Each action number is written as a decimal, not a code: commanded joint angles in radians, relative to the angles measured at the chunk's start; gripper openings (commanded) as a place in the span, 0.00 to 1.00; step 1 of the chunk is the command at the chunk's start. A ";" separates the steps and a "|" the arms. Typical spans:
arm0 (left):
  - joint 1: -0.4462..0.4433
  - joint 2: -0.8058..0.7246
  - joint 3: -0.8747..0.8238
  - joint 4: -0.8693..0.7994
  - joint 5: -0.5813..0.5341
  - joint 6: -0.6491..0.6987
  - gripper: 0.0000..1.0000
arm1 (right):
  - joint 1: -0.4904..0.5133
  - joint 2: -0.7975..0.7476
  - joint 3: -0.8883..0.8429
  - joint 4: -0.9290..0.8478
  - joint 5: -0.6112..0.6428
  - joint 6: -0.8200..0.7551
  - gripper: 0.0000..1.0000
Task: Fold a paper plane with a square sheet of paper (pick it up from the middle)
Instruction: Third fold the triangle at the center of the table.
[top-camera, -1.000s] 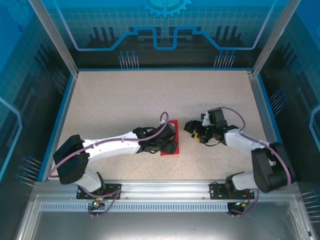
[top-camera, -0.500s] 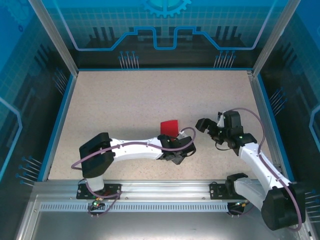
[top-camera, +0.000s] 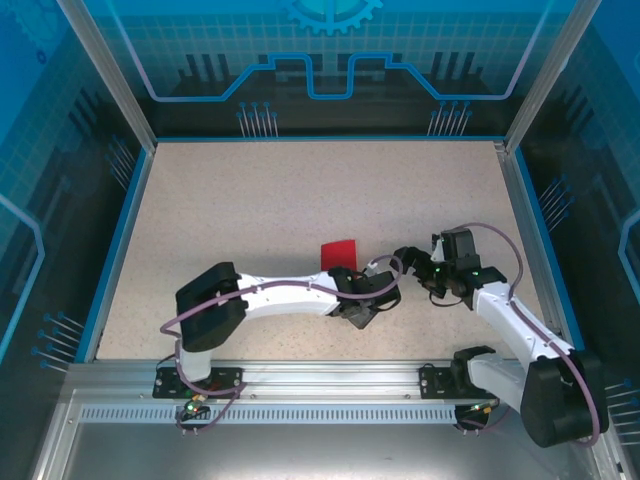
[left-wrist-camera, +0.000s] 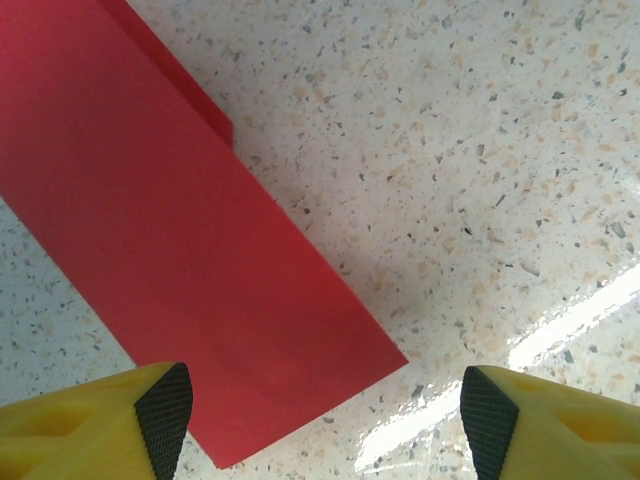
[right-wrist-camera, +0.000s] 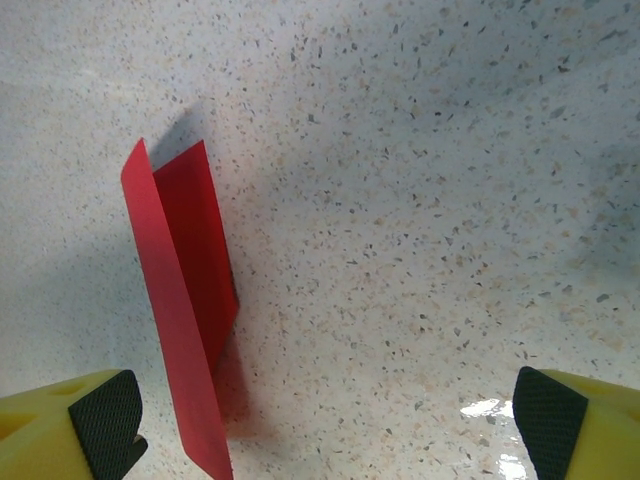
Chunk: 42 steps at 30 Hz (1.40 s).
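Paper first: the thin bright red paper sheet (top-camera: 338, 252) lies on the pale speckled stone-pattern tabletop (top-camera: 250, 190), folded over into a long narrow shape. From overhead I see only its far end, because my left arm's wrist covers the near end.

The left gripper (top-camera: 372, 300) hangs low over the tabletop, and the red paper sheet sits just on its far side. Through the left wrist camera the left gripper (left-wrist-camera: 327, 420) has its yellow, black-padded fingers (left-wrist-camera: 165, 410) set wide apart with nothing clamped between them. The red paper sheet (left-wrist-camera: 180, 250) runs diagonally away ahead of it. The sheet's nearest corner comes in between the fingers, close against the left one; I cannot tell whether that pad touches it. A stepped edge near the top shows one layer lying over another. Bright glare streaks the tabletop (left-wrist-camera: 480, 150) ahead of the right finger.

The right gripper (top-camera: 412, 260) sits just beside the left one, tips turned toward the sheet. On its wrist camera the right gripper (right-wrist-camera: 328, 420) is spread fully, holding nothing. The red paper sheet (right-wrist-camera: 185, 290) lies ahead, near its left finger (right-wrist-camera: 105, 425), with one flap raised off the tabletop (right-wrist-camera: 400, 150) along a crease and throwing a shadow beside it.

On the blue back panel (top-camera: 150, 60) I can make out a printed gear emblem (top-camera: 330, 12) and circuit-style line art.
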 joint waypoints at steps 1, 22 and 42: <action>-0.011 0.043 0.050 -0.070 -0.018 0.029 0.75 | -0.016 0.031 0.013 -0.006 -0.020 -0.021 0.99; -0.012 0.041 0.068 -0.106 -0.153 -0.023 0.64 | -0.015 0.165 0.064 -0.001 -0.082 -0.060 0.99; -0.013 0.009 0.011 -0.054 -0.034 0.013 0.68 | -0.015 0.171 0.062 -0.005 -0.093 -0.053 0.99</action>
